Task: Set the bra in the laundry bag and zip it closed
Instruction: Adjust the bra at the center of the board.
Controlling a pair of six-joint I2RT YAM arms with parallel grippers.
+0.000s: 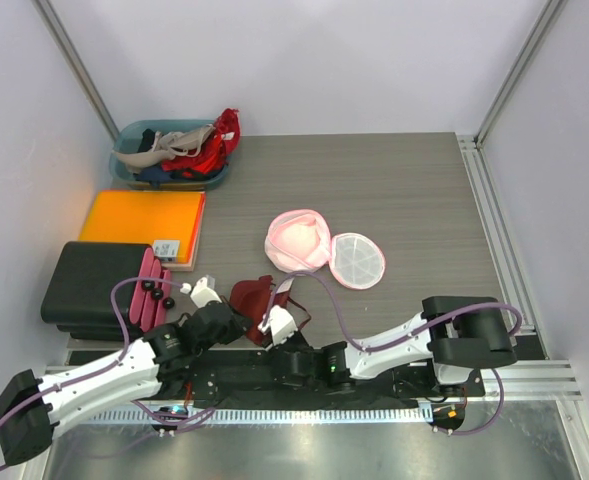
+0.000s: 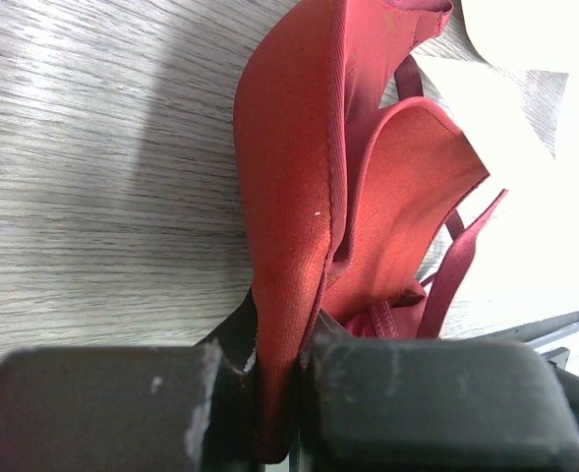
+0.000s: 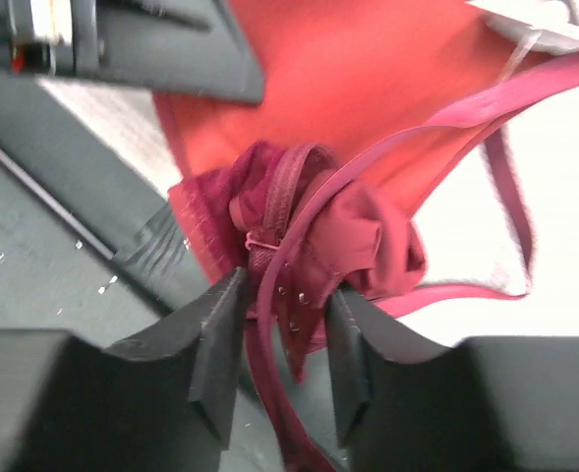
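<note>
The dark red bra lies bunched at the near edge of the table, between my two grippers. My left gripper is shut on the edge of one cup, which stands up out of the jaws. My right gripper is closing on the bra's band and strap, with the fabric between its fingertips. The laundry bag, white mesh with pink trim, lies open at mid table. Its round flap is spread to the right. The bag is apart from the bra, farther back.
A teal bin of clothes stands at the back left. An orange flat board, a black box and a pink rack line the left side. A metal rail runs along the right edge.
</note>
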